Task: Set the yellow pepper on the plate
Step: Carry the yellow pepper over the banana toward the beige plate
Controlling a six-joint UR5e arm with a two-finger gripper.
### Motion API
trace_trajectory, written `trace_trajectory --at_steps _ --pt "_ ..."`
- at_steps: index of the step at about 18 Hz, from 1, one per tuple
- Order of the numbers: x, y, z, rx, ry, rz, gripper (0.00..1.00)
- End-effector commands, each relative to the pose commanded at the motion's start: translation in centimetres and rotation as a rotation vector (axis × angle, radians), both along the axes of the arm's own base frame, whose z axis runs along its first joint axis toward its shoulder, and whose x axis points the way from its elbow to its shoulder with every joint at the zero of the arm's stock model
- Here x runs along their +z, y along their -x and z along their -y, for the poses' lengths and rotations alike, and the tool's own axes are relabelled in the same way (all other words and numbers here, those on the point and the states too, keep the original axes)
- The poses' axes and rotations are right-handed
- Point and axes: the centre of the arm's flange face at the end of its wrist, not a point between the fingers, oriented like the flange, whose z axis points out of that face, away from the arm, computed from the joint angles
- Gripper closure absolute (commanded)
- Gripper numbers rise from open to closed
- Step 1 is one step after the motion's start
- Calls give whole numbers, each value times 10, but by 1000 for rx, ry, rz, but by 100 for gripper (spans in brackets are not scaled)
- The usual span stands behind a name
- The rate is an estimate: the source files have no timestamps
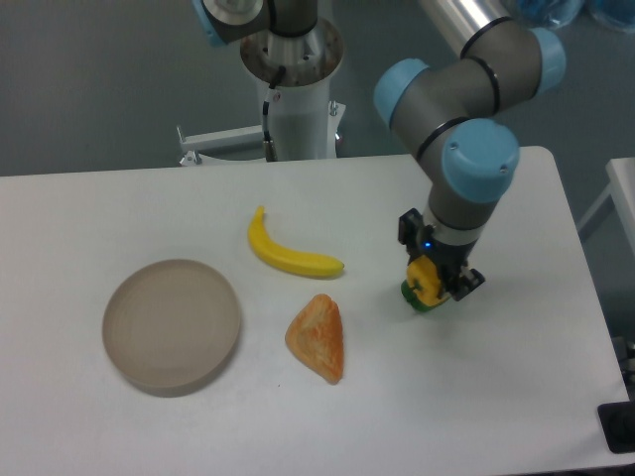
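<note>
Now | tool (433,283) pinching yellow pepper (424,277) | plate (171,324) well apart, left | no legible writing

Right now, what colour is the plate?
Beige-grey, plain; the plate shows clearly in the fixed camera view.

From my remote seat, soft even overhead light fell on the matte white table (496,397), shadows stayed faint, and the whole picture looked slightly blurred.

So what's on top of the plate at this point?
Nothing: the plate looks bare across its whole surface, with nothing covering it. The yellow pepper is far to its right, between the fingers of the gripper. Whether it still touches the table is hidden.
</note>
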Motion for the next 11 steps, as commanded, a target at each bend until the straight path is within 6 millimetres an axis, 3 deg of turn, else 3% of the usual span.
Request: trace_trajectory --at_steps 3,6,11 --pt "9 -53 -18 23 -16 13 59" --pt "4 -126 -41 64 -12 34 59" --pt "-5 -194 -69 -10 -70 42 55"
